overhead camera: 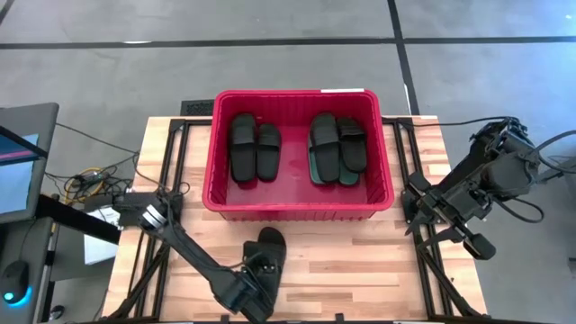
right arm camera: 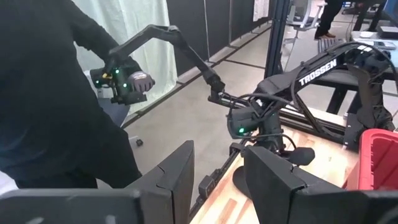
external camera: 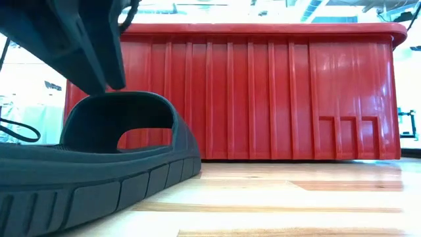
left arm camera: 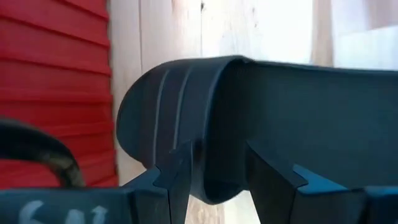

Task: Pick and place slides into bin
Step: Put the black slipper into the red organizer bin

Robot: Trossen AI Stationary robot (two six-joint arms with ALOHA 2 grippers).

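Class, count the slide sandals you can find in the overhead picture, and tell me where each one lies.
5 show clearly: two black slides at the bin's left, two or more stacked slides at its right, some possibly hidden, and one slide on the table at the left hand.

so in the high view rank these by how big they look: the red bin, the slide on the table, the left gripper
1. The bin, by far the largest.
2. The slide on the table, black, in front of the bin.
3. The left gripper, at that slide; it overlaps the slide, so their sizes look close and this order is unsure.
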